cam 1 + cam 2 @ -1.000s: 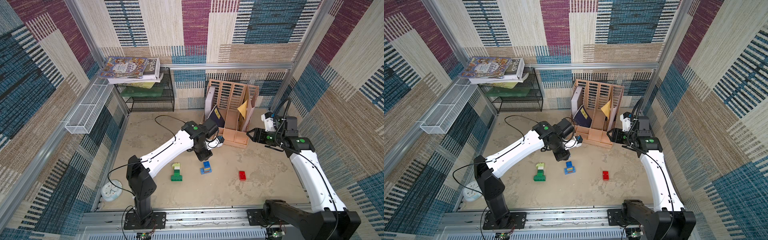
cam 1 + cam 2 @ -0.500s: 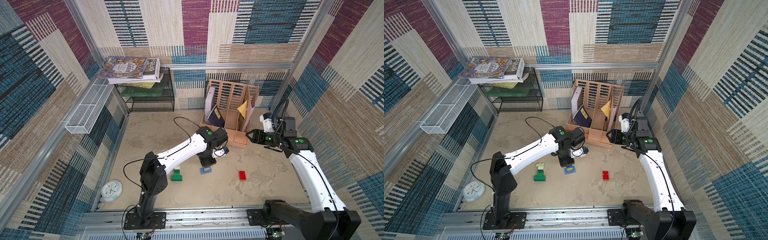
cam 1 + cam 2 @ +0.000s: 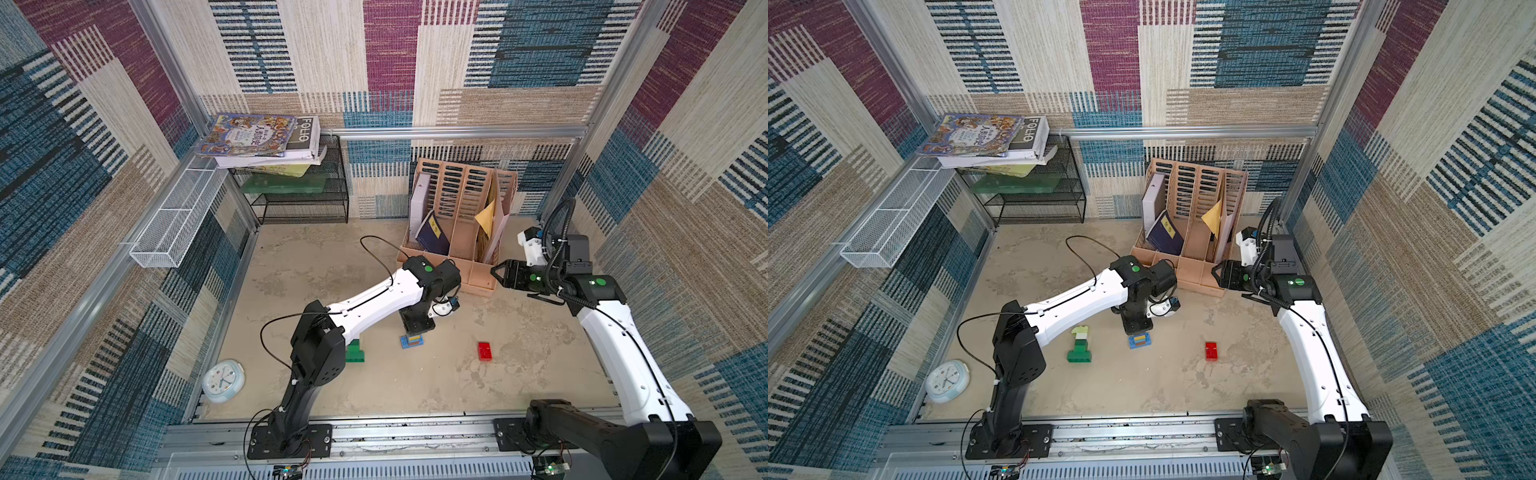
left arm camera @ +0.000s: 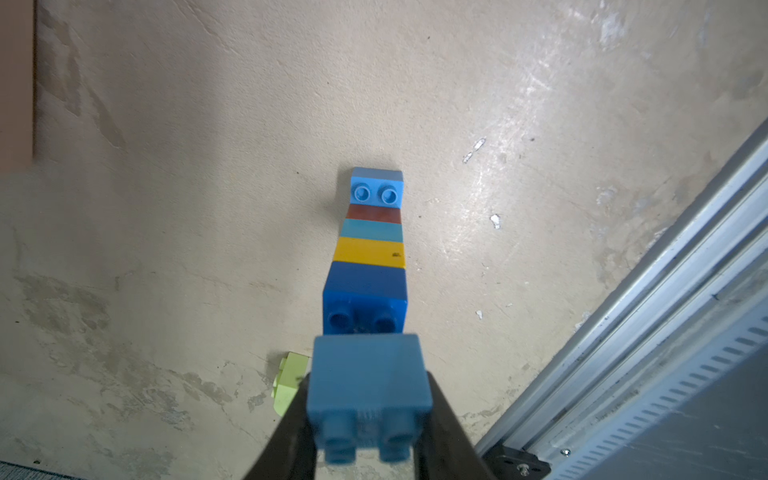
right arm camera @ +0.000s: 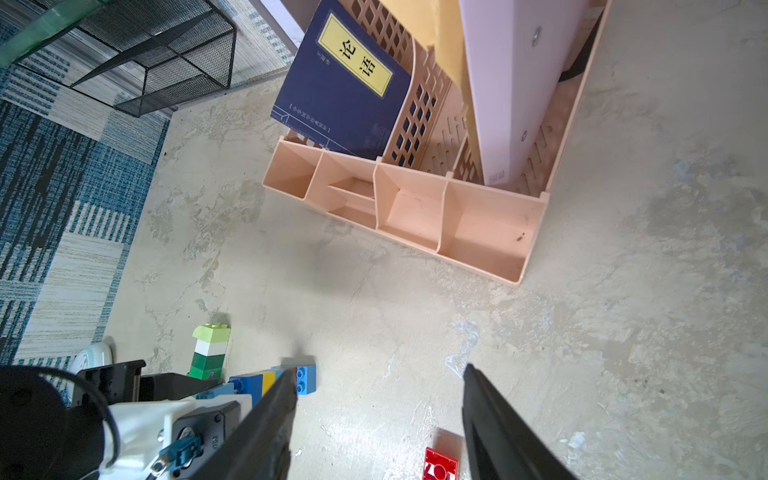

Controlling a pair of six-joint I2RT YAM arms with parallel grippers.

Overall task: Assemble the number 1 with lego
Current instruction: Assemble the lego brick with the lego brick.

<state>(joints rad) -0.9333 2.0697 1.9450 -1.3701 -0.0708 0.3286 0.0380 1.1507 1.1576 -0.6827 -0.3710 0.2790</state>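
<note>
- Your left jaws grip a blue brick (image 4: 368, 386) just above the striped lego stack (image 4: 371, 252) on the tabletop (image 4: 166, 208).
- Your right jaws stand open beside the peach organizer (image 5: 486, 239).
- The organizer's rear slots hold a navy book (image 5: 332, 95), a yellow envelope (image 5: 440, 41) and a pale binder (image 5: 519, 83).

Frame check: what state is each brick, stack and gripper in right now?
left gripper, shut on the blue brick.
blue brick, gripped, over the top of the blue stack; contact unclear.
blue stack, upright on the table, two top studs exposed.
green stack, on the table, untouched.
red brick, loose on the table, alone.
right gripper, open, empty, raised.
</note>
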